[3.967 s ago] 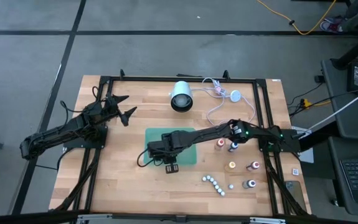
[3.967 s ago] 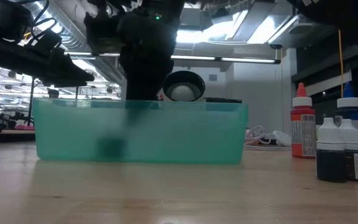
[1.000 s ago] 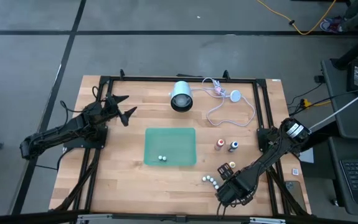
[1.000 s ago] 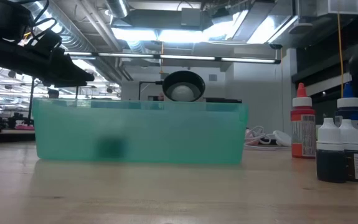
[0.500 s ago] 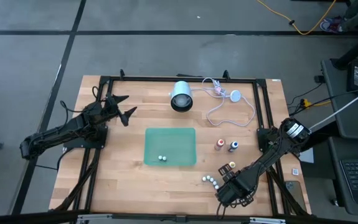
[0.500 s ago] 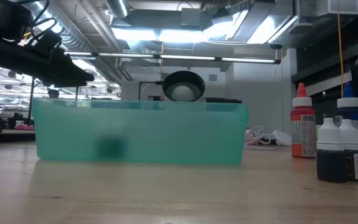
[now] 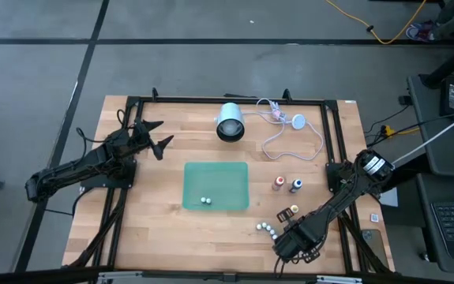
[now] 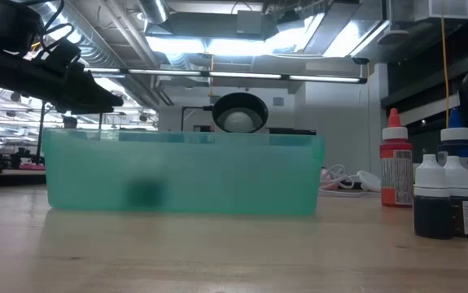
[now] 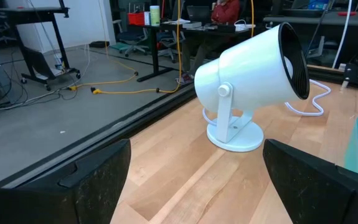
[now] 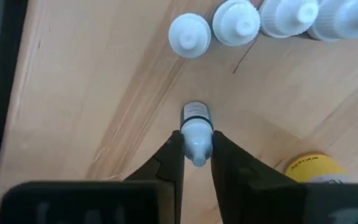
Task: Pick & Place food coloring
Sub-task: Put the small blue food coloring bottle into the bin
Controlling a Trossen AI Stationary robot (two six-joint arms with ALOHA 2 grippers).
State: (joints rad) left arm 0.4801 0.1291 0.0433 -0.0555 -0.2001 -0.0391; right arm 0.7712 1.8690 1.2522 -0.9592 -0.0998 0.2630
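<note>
Right pincer (image 10: 196,149) clamped on a small pale bottle (image 10: 196,132) at the table's (image 7: 155,221) five o'clock, evidently for carrying to the green bin (image 7: 215,175). Left pincer (image 7: 157,136) parked wide at ten o'clock.

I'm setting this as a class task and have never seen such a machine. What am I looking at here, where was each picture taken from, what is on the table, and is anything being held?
Two dark robot arms work at a wooden table. One picture looks straight down, one looks level across the tabletop, and one comes from a camera on each wrist. On the table are a green tray, a white lamp with its cable, and small food coloring bottles. The right gripper is at the table's near right corner, its fingers shut on a small white-capped bottle beside a row of white caps. The left gripper waits open at the far left, facing the lamp.
</note>
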